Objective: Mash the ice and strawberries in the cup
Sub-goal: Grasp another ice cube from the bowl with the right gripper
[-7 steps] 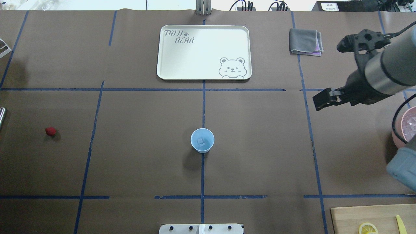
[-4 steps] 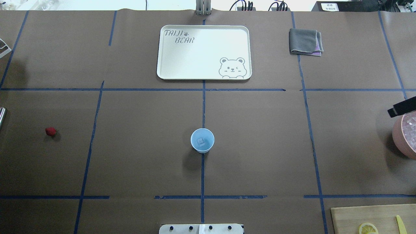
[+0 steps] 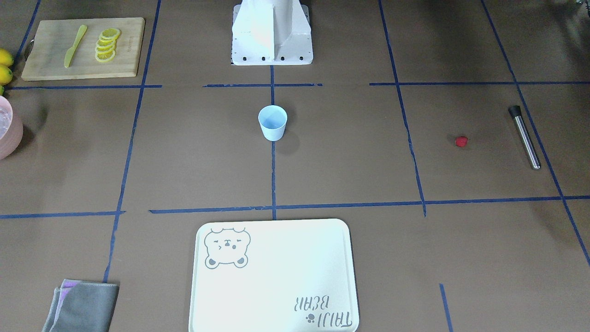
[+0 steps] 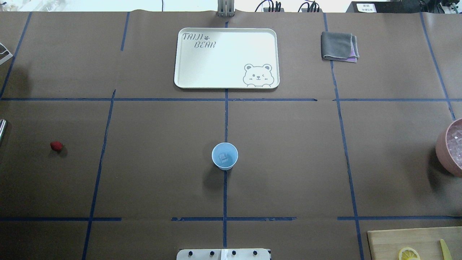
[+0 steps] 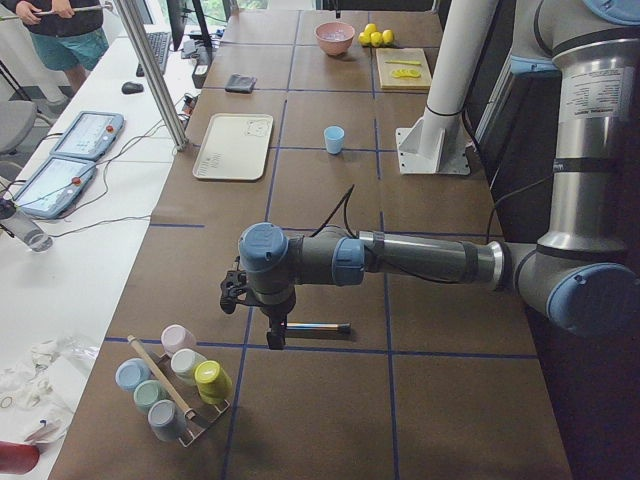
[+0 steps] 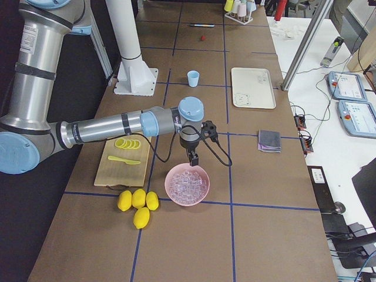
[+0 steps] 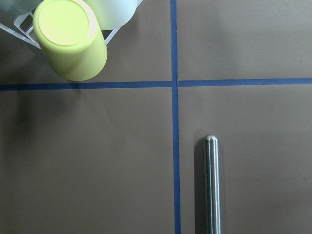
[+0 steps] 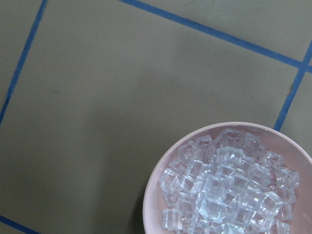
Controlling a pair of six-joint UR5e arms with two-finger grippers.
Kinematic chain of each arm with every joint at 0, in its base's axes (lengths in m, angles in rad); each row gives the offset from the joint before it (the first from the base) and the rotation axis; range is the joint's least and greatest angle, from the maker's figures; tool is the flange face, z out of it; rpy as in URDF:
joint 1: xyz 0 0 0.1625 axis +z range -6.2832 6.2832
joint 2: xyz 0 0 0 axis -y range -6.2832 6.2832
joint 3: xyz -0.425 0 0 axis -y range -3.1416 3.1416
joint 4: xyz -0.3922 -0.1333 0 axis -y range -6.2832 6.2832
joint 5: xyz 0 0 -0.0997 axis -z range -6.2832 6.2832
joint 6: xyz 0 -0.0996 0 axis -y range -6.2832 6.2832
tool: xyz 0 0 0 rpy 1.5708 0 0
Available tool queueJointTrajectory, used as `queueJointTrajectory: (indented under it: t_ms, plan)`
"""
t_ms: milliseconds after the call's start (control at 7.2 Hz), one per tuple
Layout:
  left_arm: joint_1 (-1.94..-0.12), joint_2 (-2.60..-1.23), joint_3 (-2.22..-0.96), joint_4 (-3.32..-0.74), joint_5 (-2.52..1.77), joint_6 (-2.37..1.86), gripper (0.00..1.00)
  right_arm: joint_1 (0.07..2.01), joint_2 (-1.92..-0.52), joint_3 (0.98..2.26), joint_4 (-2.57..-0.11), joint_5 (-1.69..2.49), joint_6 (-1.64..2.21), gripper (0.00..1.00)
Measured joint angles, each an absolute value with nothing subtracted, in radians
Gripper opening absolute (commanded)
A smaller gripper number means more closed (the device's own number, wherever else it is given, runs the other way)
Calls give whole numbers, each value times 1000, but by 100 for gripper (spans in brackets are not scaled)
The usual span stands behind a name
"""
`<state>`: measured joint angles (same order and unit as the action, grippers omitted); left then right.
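Strawberry [image 4: 56, 146], small, red, squashy-looking, lay on the worktop [image 4: 288, 144] far from the light-blue plastic cup [image 3: 273, 131], likely wanting a gentle side pinch; I could not tell if left claw [image 5: 272, 338] or right claw [image 6: 194, 160] was open.

Brown-papered table [image 4: 288, 162] gridded with blue tape [image 4: 162, 99]; white bench [image 5: 90, 260] alongside.

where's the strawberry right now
In the overhead view the strawberry lies at the far left, well left of the cup, with the metal rod its nearest neighbour.
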<state>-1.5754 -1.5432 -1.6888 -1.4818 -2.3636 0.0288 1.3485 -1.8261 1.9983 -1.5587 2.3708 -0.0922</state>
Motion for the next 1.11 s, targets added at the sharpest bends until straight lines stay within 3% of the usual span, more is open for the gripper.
queueJointTrajectory:
  t_ms: [417, 972, 1111]
  plan:
    - [-1575, -1544, -1689, -1482, -2362, 28, 100, 1349, -1814, 1896, -1552, 2370, -123, 88]
    - [-1575, -1545, -1688, -1482, -2362, 28, 100, 1258, -1790, 1816, -1550, 2358, -122, 86]
    - [-1575, -1545, -1688, -1482, -2363, 28, 100, 1243, -1781, 1795, -1549, 2356, -123, 80]
